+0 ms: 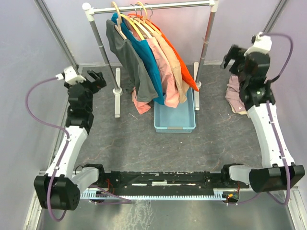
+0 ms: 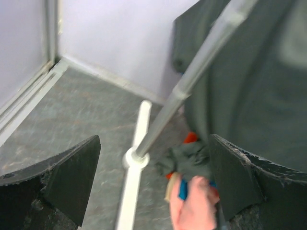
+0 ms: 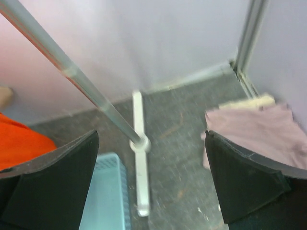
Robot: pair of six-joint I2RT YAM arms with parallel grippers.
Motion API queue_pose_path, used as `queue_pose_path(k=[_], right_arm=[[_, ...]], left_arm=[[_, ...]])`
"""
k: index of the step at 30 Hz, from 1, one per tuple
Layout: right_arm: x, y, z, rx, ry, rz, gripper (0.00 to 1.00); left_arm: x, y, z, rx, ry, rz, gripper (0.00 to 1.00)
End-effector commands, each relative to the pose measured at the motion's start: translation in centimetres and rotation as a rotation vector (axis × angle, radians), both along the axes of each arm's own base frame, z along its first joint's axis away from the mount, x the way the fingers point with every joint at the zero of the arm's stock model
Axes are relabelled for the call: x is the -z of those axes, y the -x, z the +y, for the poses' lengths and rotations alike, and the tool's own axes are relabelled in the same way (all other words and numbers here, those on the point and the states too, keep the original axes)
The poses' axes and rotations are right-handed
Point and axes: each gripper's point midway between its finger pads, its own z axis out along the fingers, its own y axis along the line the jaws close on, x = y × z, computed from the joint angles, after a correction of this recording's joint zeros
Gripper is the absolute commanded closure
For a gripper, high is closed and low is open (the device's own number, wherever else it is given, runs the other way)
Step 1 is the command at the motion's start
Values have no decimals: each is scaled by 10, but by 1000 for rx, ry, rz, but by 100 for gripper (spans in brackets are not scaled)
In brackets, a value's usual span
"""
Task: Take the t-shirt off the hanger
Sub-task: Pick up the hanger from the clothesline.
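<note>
Nearest, jaws are held wide and empty on the left arm (image 1: 72, 143) and right arm (image 1: 271, 130). On the grey counter (image 1: 129, 148) a blue bin (image 1: 174, 127) is set. Beyond, t-shirts (image 1: 146, 52) are hung on hangers (image 1: 125, 20) from a rack (image 1: 158, 6), backed by lilac walls (image 1: 72, 28).

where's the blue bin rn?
Top view, mid-table: the blue bin sits below the hanging shirts, just left of the rack's right post.

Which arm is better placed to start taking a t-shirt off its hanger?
Probably left: the left gripper, open, faces the grey t-shirt, which fills half its wrist view; the right gripper sees only an edge of the orange t-shirt.
</note>
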Motion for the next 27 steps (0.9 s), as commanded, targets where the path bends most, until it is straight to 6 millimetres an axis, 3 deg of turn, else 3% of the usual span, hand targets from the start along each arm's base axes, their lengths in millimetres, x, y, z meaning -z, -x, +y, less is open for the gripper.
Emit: queue_pose_path(k=[1, 2, 5, 9, 13, 16, 22, 27], right_arm=[[-62, 8, 15, -86, -6, -2, 1], [-89, 10, 16, -95, -1, -48, 1], [-126, 10, 28, -162, -7, -71, 1], [-147, 3, 54, -292, -79, -102, 1], [-171, 3, 83, -425, -201, -185, 1], [-172, 1, 98, -477, -292, -170, 1], [-167, 10, 141, -589, -255, -153, 4], [-155, 6, 171, -636, -253, -128, 8]], left_arm=[[-86, 13, -18, 98, 51, -53, 1], [-102, 14, -17, 92, 46, -63, 1], [-137, 20, -14, 78, 50, -81, 1], [-164, 31, -30, 164, 82, -117, 1], [-178, 41, -42, 233, 102, -146, 1], [-185, 48, -45, 249, 127, -149, 1], [-183, 62, -51, 283, 161, -139, 1], [-184, 69, -57, 314, 198, -127, 1]])
